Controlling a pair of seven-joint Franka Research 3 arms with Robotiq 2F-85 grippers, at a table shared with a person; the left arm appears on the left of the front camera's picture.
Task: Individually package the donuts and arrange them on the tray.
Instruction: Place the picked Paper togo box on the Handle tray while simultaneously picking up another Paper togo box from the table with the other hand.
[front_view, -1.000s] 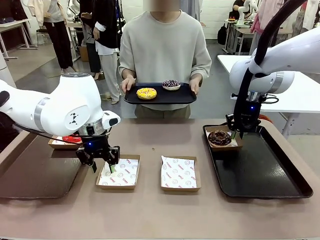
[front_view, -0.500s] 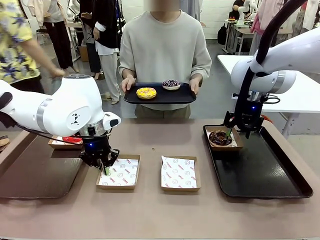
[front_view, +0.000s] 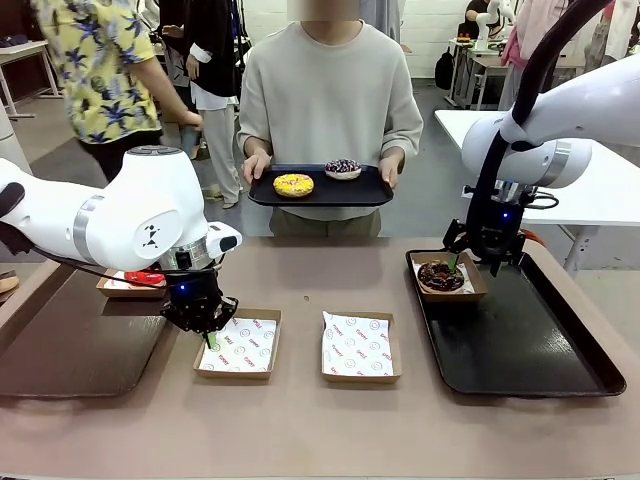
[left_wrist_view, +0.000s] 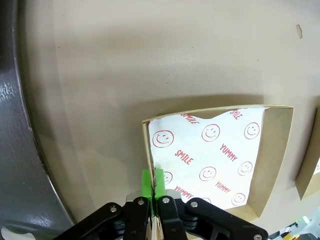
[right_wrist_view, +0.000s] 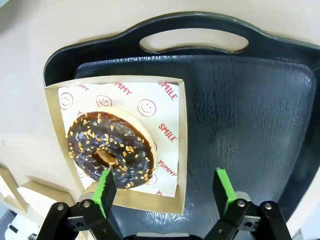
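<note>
A chocolate donut (front_view: 440, 274) (right_wrist_view: 110, 147) lies in a paper-lined box (right_wrist_view: 175, 110) at the far-left corner of the black tray (front_view: 520, 335) (right_wrist_view: 250, 100). My right gripper (front_view: 481, 262) (right_wrist_view: 165, 187) hangs open just above that box, its jaws astride the box's wall. My left gripper (front_view: 209, 338) (left_wrist_view: 152, 177) is shut on the left wall of an empty paper box (front_view: 240, 346) (left_wrist_view: 210, 155). The person holds a black tray (front_view: 320, 192) carrying a yellow donut (front_view: 293, 186) and a purple sprinkled donut (front_view: 342, 168). A red donut (front_view: 143, 278) sits in a box behind my left arm.
A second empty lined box (front_view: 357, 348) stands mid-table, its edge also in the left wrist view (left_wrist_view: 307, 170). A dark brown tray (front_view: 70, 345) (left_wrist_view: 20, 125) lies at the left. A passer-by in a flowered shirt stands behind, away from the table.
My right gripper opened, letting go of the donut box's wall. My left gripper lowered and closed on the empty box's wall. A passer-by walked in at the back left.
</note>
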